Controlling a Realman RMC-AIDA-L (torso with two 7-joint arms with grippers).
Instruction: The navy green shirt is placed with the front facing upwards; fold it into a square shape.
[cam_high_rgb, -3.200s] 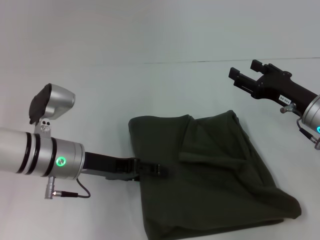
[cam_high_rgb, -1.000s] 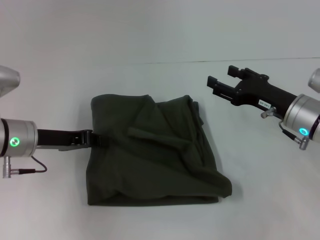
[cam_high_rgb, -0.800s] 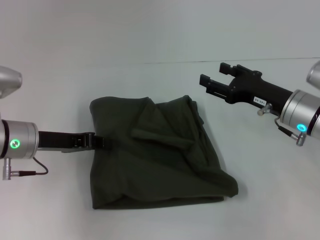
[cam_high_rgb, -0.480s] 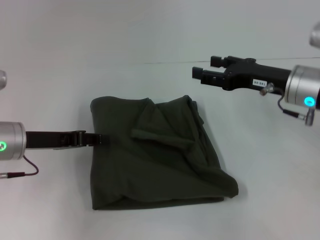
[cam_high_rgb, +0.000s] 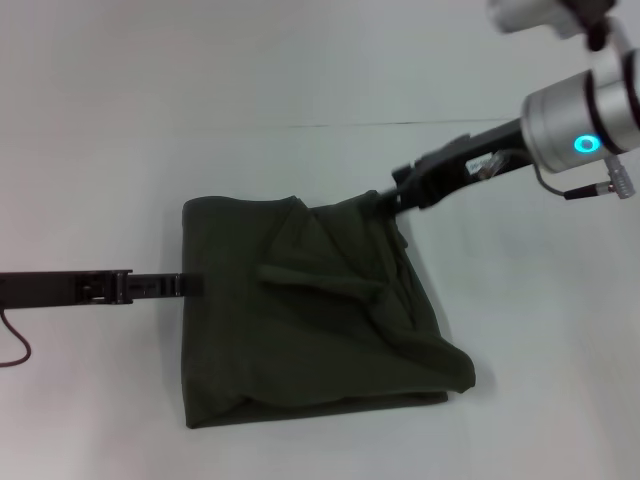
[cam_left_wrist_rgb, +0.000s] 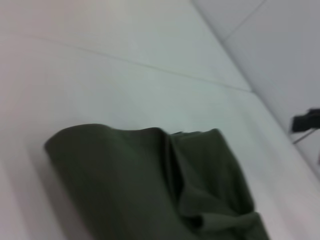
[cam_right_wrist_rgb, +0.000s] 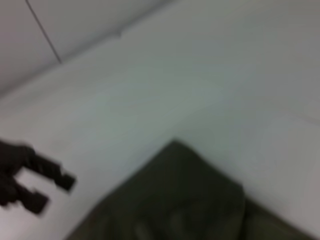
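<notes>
On the white table (cam_high_rgb: 120, 140) in front of you, the navy green shirt (cam_high_rgb: 310, 315) lies as a folded, roughly square bundle, plain green fabric up, with rumpled creases across its middle and a thick bulging corner at the near right. No print shows on the visible side.

Your right gripper (cam_high_rgb: 385, 199) reaches down from the upper right and its tip meets the far right corner of the shirt, where a small peak of cloth rises to it (the dark fingers blend into the fabric, but they are wide open, not pinched on the cloth).

Your left gripper (cam_high_rgb: 190, 285) comes in low from the left, lying almost flat, and its tip sits right at the shirt's left edge, about halfway along. Its fingers are partly open, though whether any cloth is caught between them cannot be told.
</notes>
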